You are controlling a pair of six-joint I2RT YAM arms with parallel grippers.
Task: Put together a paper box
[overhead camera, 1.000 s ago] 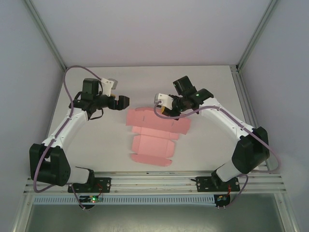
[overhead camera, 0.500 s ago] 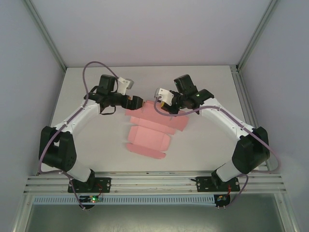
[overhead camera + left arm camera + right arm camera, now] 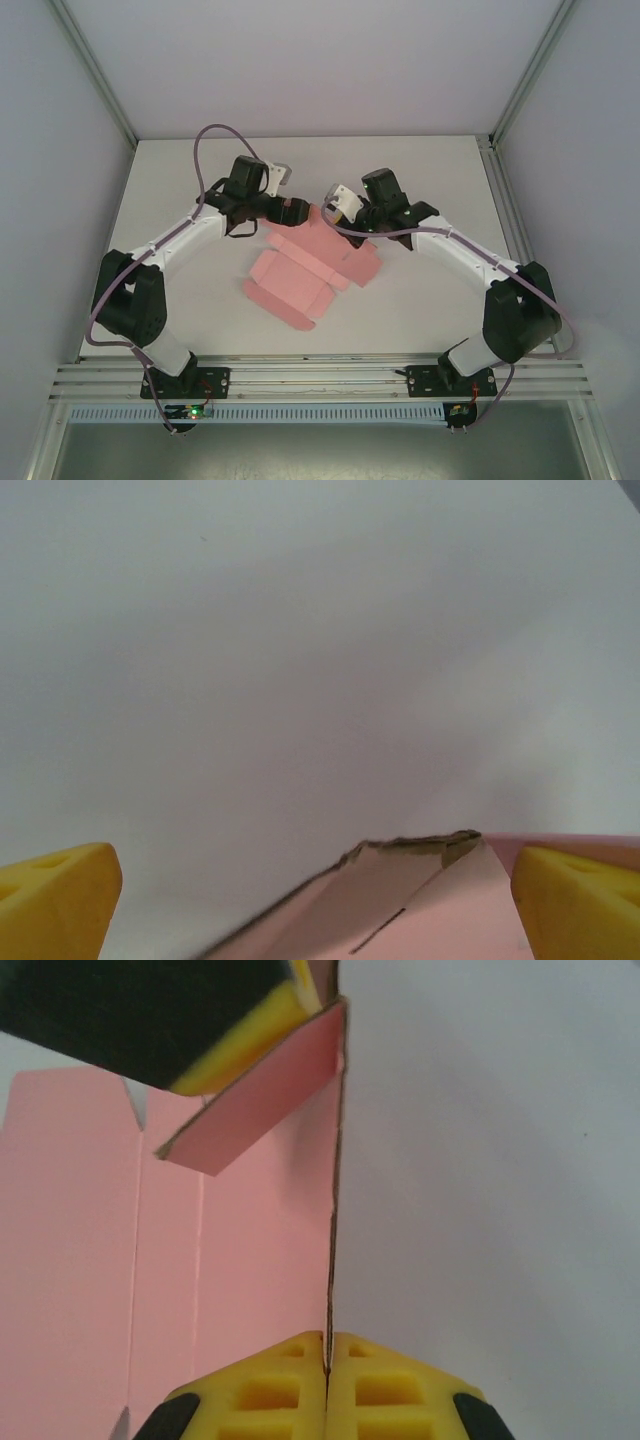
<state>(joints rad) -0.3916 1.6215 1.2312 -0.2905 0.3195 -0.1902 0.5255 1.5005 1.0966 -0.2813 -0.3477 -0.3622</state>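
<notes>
The paper box [image 3: 305,268] is a flat pink die-cut sheet with flaps, lying at an angle mid-table. My right gripper [image 3: 338,218] is shut on its far edge. In the right wrist view the yellow pads [image 3: 280,1390] pinch the thin card edge, the paper box [image 3: 230,1260] spreads to the left, and one flap [image 3: 262,1090] stands raised. My left gripper [image 3: 306,213] is open at the sheet's far left corner, close to the right gripper. In the left wrist view its yellow fingertips [image 3: 55,900] stand wide apart, with a raised corner of the paper box [image 3: 430,900] between them, untouched.
The white table [image 3: 440,290] is bounded by grey walls and metal frame posts [image 3: 95,75]. An aluminium rail [image 3: 320,378] with both arm bases runs along the near edge. Purple cables [image 3: 205,150] loop over the arms.
The left arm has swung right to the sheet's far corner, beside the right gripper. The sheet has turned, its near end swinging to the left. The right gripper has kept its hold.
</notes>
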